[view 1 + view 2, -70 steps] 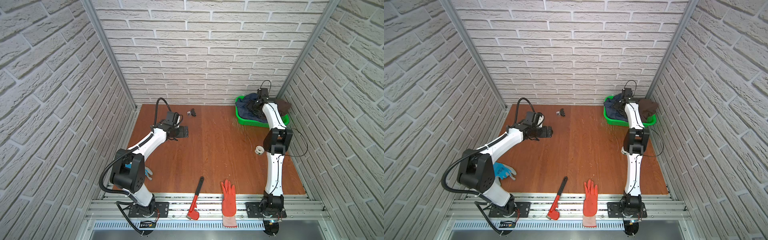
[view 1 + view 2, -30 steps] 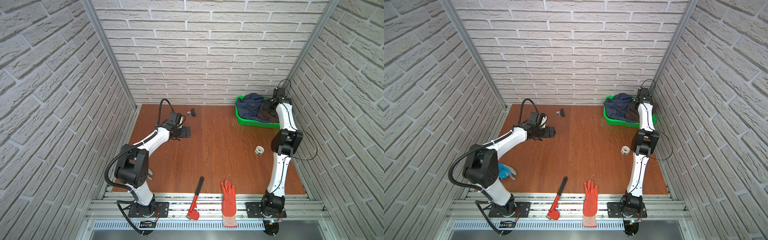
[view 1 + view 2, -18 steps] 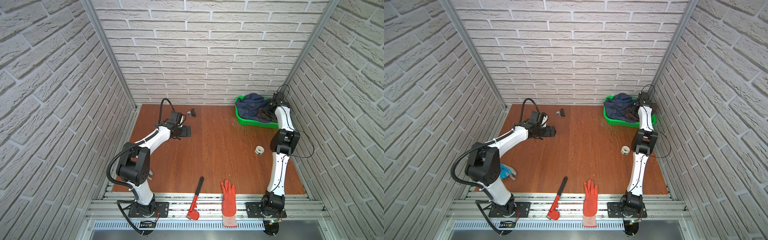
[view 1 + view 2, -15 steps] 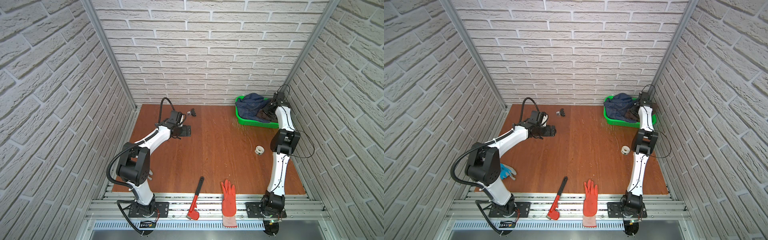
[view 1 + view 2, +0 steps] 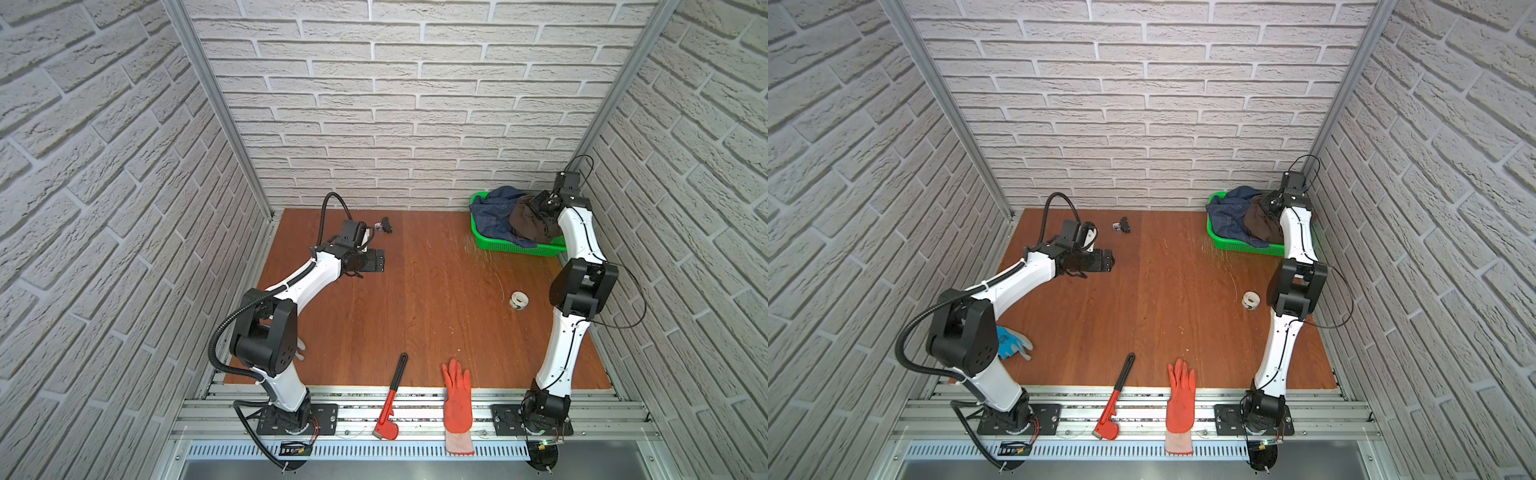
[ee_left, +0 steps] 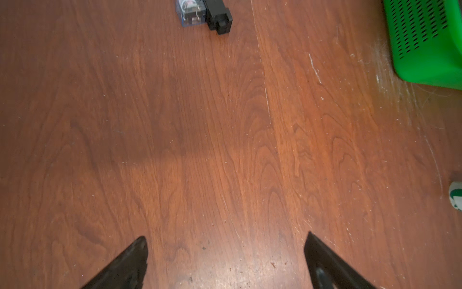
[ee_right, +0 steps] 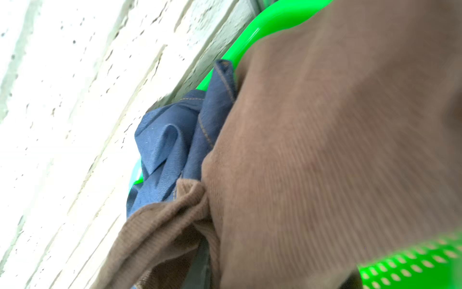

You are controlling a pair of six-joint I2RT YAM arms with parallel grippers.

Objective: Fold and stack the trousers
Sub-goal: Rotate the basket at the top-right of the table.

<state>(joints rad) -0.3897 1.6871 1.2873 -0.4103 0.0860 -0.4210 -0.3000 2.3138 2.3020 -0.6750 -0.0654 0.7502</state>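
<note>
At the far right corner of the surface (image 5: 415, 291), a green basket (image 5: 519, 248) is holding the trousers (image 5: 528, 220). The right gripper (image 5: 540, 206) is pinching their cloth; it should be lifting slowly, free of the jeans (image 5: 492, 212). The left gripper (image 6: 226, 236) is hanging wide open.

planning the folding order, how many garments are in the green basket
2 in the basket: brown trousers in its right half, blue denim garment in its left half. More may hide underneath.
</note>
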